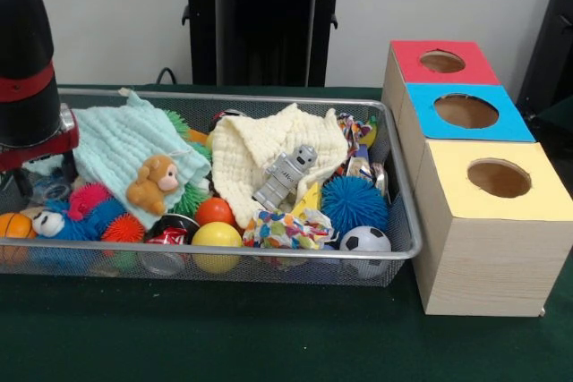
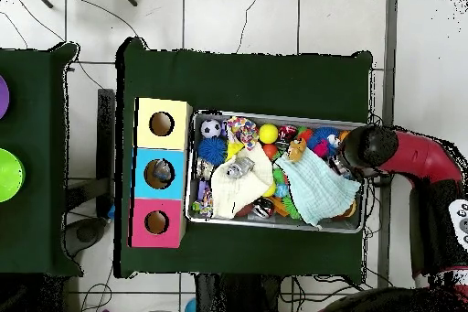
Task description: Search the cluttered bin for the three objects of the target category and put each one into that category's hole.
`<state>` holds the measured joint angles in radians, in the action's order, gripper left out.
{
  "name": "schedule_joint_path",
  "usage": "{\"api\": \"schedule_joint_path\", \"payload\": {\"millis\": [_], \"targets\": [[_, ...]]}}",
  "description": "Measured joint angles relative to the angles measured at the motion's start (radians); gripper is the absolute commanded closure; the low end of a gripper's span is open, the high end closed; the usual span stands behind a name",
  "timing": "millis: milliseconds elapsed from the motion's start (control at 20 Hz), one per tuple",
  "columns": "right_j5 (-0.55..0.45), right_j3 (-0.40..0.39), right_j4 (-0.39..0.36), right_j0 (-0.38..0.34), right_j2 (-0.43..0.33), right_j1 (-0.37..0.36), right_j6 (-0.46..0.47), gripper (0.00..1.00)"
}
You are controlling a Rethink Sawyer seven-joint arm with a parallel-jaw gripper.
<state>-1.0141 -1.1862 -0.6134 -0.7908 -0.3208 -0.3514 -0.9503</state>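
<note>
The bin of silver wire mesh stands on the green table, full of toys; it also shows in the overhead view. In it lie a mint cloth, a cream cloth, a grey robot toy, a plush monkey, a blue spiky ball, a soccer ball, a yellow ball and an orange ball. My gripper hangs low over the bin's left end under the black and red wrist. In the overhead view the wrist hides it.
Three wooden boxes with a hole each stand in a row to the right of the bin: red top, blue top, yellow top. A black stand stands behind. In the overhead view a second green table lies at the left.
</note>
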Motion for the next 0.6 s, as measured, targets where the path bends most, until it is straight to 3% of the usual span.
{"api": "schedule_joint_path", "payload": {"millis": [300, 600], "targets": [[-0.078, 0.009, -0.017, 0.016, 0.026, -0.012, 0.0, 0.0], [-0.085, 0.01, -0.019, 0.01, 0.036, -0.006, 0.0, 0.0]]}}
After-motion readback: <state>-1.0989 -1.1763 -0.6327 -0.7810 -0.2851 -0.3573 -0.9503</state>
